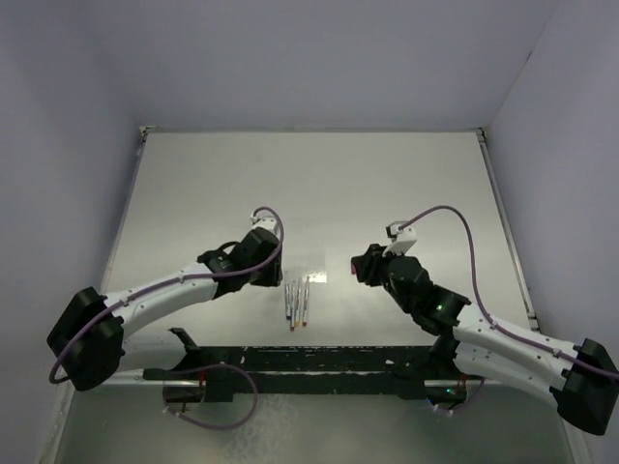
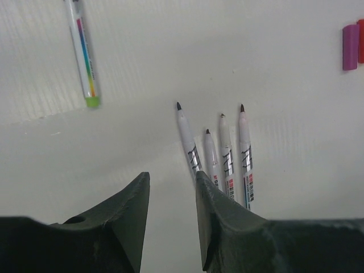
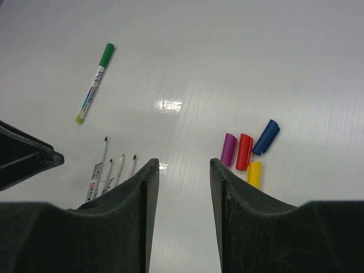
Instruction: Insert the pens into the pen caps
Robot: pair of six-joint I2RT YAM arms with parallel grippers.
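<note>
Several uncapped white pens (image 2: 226, 149) lie side by side, tips away, just right of my left gripper (image 2: 170, 177), which is open and empty above the table. They also show in the top view (image 1: 298, 303) and the right wrist view (image 3: 105, 165). A green-capped pen (image 3: 95, 83) lies apart on the far side; it also shows in the left wrist view (image 2: 83, 54). Magenta (image 3: 228, 149), red (image 3: 244, 151), blue (image 3: 266, 137) and yellow (image 3: 254, 173) caps lie clustered beneath my open, empty right gripper (image 3: 183, 162). The magenta cap (image 2: 350, 46) shows at the left wrist view's right edge.
The white table (image 1: 309, 193) is walled at the back and both sides. My left gripper (image 1: 269, 278) and right gripper (image 1: 360, 269) flank the pens. A black rail (image 1: 309, 362) runs along the near edge.
</note>
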